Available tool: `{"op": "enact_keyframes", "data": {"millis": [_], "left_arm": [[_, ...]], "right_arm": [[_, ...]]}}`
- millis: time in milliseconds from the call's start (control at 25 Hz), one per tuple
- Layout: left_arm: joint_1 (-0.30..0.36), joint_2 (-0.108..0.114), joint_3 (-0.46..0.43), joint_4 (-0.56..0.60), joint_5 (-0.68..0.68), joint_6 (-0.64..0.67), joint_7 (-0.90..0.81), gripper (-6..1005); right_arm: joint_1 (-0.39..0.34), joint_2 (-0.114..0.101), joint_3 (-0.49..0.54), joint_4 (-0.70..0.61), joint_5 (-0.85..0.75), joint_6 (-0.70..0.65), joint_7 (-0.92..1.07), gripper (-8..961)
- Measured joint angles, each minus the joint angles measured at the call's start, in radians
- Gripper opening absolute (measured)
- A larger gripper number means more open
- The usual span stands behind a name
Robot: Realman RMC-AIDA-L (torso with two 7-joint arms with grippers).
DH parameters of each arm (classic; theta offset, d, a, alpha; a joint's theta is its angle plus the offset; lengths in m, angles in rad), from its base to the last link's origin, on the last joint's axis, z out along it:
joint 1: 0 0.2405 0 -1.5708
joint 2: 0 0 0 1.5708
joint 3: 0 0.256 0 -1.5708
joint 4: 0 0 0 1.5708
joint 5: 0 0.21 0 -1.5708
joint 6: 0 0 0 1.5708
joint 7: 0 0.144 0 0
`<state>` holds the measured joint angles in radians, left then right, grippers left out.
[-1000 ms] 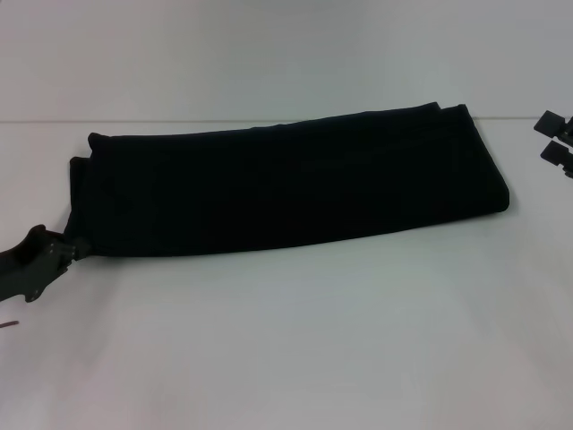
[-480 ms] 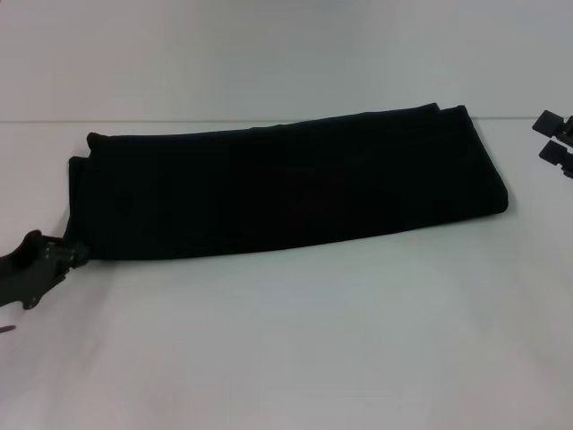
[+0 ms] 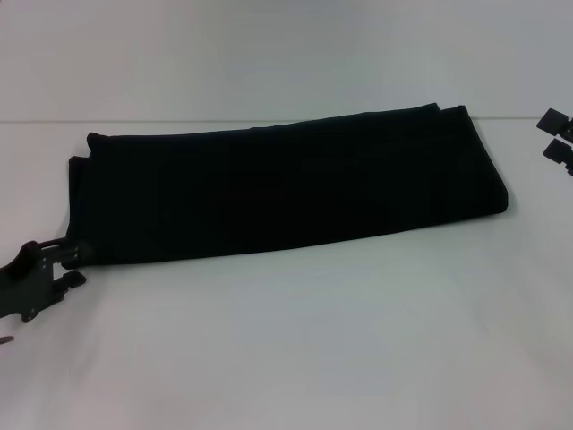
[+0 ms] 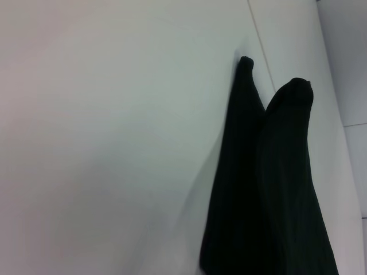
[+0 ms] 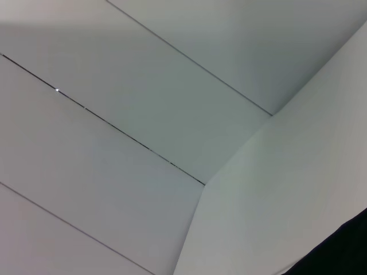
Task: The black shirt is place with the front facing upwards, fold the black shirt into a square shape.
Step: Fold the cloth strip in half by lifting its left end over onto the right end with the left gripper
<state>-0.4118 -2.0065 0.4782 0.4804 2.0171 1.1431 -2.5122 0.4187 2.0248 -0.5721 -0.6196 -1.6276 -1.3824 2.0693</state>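
Note:
The black shirt (image 3: 286,184) lies on the white table (image 3: 295,340) folded into a long band running left to right, plain side up, no lettering showing. My left gripper (image 3: 64,262) sits at the band's near left corner, low on the table, open, with its upper finger at the cloth's edge and nothing between the fingers. In the left wrist view the shirt (image 4: 269,189) stretches away as two stacked layers. My right gripper (image 3: 555,136) hangs open at the far right, clear of the shirt's right end. A dark corner of the shirt (image 5: 344,255) shows in the right wrist view.
The table's back edge meets a pale wall (image 3: 269,54) some way behind the shirt. White wall panels with thin seams (image 5: 114,126) fill the right wrist view. Bare tabletop spreads in front of the shirt.
My left gripper is still at the shirt's left corner, and its fingers now stand apart. The shirt's near left corner has moved slightly toward the front, and the right gripper has not moved.

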Motion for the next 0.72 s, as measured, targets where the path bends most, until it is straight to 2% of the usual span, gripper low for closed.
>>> {"op": "enact_keyframes", "data": {"millis": [240,480,720], "left_arm": [[0.001,0.001,-0.007,0.001,-0.004,0.006,0.000,616],[0.001,-0.001,-0.055,-0.005,-0.006,0.015,-0.001,645],[0.001,0.003,-0.067,-0.027,-0.007,0.012,-0.017,666]], "right_arm": [[0.000,0.000,0.001,0.001,0.000,0.000,0.000,848],[0.000,-0.001,0.002,0.009,0.000,0.000,0.000,847],[0.000,-0.002,0.005,0.009,0.000,0.002,0.000,847]]}}
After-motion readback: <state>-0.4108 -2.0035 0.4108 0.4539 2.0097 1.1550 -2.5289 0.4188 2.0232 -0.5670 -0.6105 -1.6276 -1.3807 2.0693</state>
